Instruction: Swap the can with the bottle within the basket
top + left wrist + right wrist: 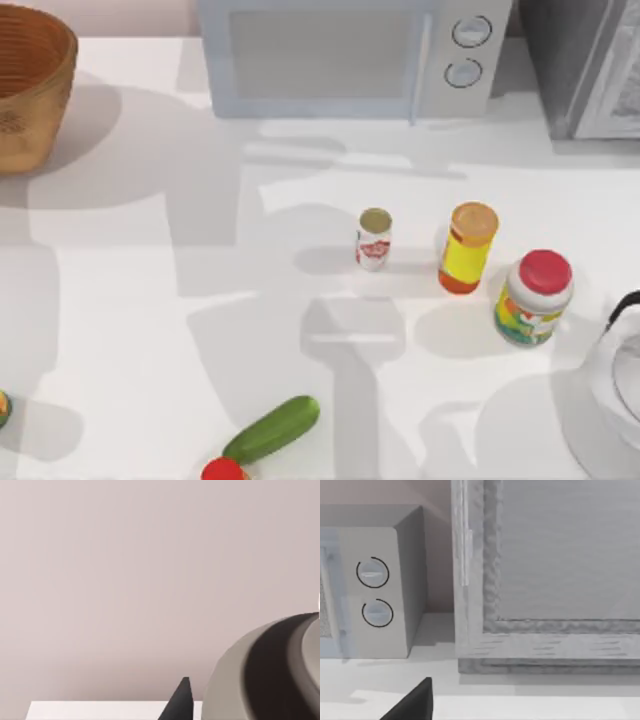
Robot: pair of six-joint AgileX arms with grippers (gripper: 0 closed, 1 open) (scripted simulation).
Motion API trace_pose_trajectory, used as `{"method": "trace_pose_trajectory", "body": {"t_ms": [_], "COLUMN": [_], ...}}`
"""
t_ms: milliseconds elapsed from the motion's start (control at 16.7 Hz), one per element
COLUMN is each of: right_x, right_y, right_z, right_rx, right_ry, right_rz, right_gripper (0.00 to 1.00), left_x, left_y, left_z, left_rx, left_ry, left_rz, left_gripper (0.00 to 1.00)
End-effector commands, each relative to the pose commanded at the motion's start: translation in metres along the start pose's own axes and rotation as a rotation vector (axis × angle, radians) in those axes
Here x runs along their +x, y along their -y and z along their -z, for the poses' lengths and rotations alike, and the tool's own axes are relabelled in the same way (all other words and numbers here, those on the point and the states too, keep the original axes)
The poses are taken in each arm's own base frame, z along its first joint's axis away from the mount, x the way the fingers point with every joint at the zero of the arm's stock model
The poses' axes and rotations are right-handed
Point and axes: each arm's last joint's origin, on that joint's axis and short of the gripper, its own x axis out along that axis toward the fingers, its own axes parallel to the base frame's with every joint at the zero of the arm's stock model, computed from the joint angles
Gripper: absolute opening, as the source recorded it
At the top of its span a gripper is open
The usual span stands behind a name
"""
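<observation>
A small white cylindrical can (374, 239) with a red label and dull olive-gold top stands upright near the middle of the white desk (150, 330). It is well apart from the large round woven orange-brown basket (30, 90) at the desk's far left corner. To the can's right stands a yellow bottle with an orange cap (467, 248), and beyond that a white jar with a red lid (534, 298). A green cucumber (271, 429) lies at the near edge.

A dark tip of the left hand (181, 702) points at a plain pinkish wall (125, 580) across a strip of desk. A dark tip of the right hand (415, 704) faces the pale grey microwave with two round dials (372, 587) and, beside it, a grey panelled cabinet (555, 575). I cannot tell how far either hand is open or whether it holds anything.
</observation>
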Motion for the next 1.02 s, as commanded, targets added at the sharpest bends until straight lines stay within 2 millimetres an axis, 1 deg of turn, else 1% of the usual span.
{"method": "trace_pose_trajectory", "body": {"t_ms": [660, 720, 1020], "right_x": [0.0, 0.0, 0.0], "right_y": [0.0, 0.0, 0.0], "right_z": [0.0, 0.0, 0.0], "right_rx": [0.0, 0.0, 0.0], "right_ry": [0.0, 0.0, 0.0], "right_rz": [0.0, 0.0, 0.0], "right_gripper": [1.0, 1.0, 1.0], "left_x": [0.0, 0.0, 0.0], "left_y": [0.0, 0.0, 0.0], "left_z": [0.0, 0.0, 0.0], "left_rx": [0.0, 0.0, 0.0], "left_ry": [0.0, 0.0, 0.0], "left_rz": [0.0, 0.0, 0.0], "left_gripper": [0.98, 1.0, 1.0]}}
